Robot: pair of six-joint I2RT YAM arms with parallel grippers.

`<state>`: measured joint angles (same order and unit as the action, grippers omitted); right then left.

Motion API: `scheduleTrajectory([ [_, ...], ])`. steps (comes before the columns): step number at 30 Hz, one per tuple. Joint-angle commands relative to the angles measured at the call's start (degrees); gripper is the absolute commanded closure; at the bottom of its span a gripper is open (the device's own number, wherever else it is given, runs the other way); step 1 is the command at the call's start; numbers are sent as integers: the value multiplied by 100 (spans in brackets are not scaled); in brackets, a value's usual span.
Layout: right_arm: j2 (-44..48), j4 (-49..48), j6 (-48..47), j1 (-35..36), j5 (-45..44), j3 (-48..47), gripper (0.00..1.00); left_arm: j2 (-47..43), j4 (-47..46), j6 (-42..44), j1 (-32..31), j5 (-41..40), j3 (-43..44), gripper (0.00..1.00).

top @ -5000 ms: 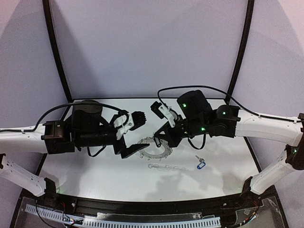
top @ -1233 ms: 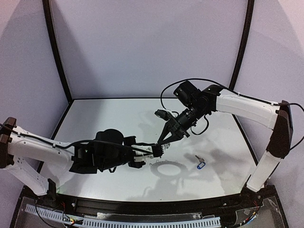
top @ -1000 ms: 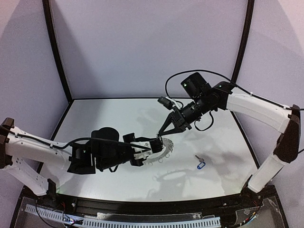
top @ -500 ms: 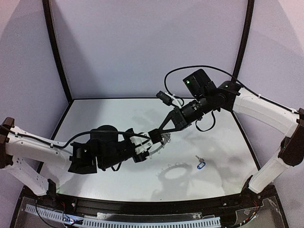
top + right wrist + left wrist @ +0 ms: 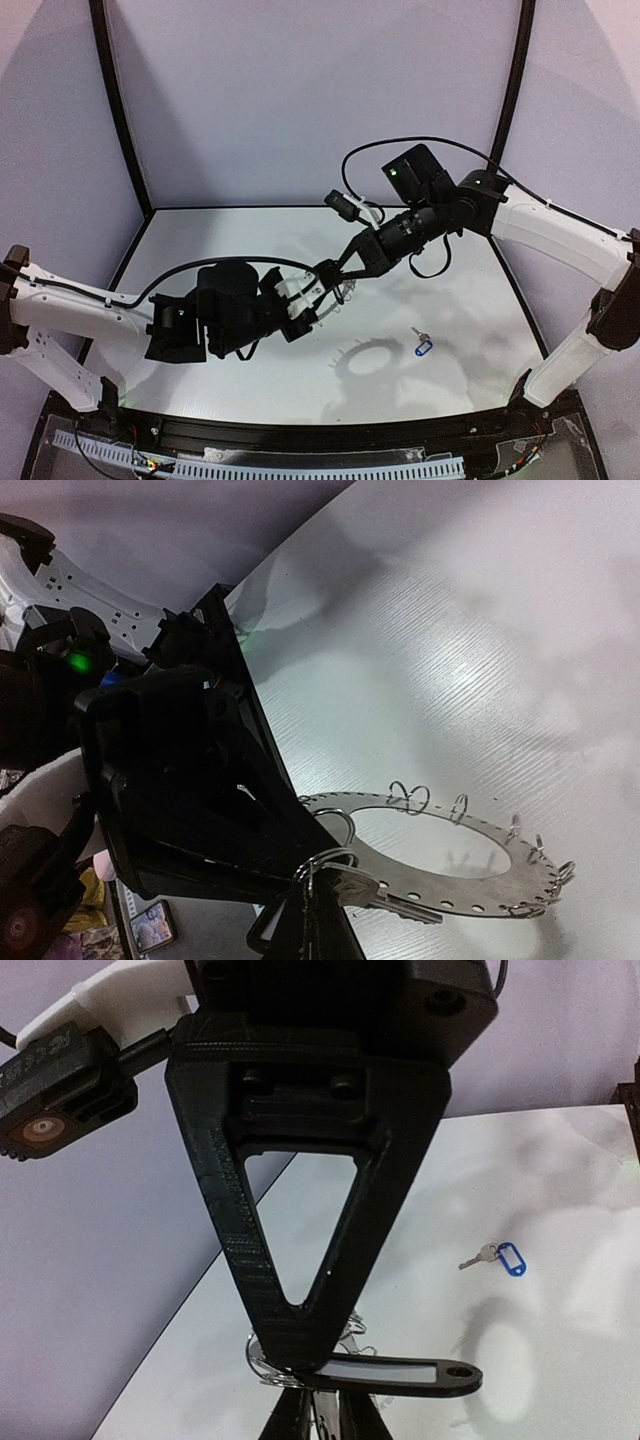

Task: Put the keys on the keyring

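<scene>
Though aloft, keyring (image 5: 500,885) partly hidden.

Shut claw (image 5: 305,910) at near rim of ring (image 5: 520,880), among wire loops (image 5: 410,798); key (image 5: 388,898) just right of it, seemingly threaded on.

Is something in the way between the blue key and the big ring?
Nothing visible does. The blue-tag key lies by itself on the table; the keyring is up in the air, held by the right gripper, left gripper at its rim.
</scene>
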<state>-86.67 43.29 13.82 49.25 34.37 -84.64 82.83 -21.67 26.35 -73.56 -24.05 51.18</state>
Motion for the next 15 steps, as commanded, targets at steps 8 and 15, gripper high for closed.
scheduleTrajectory([
  [8,201,-105,-229,203,107,-66,100,-255,11,-814,-18,-222,81,84],
  [15,228,-138,-320,242,166,-26,100,-157,88,-1035,-13,-382,235,99],
])
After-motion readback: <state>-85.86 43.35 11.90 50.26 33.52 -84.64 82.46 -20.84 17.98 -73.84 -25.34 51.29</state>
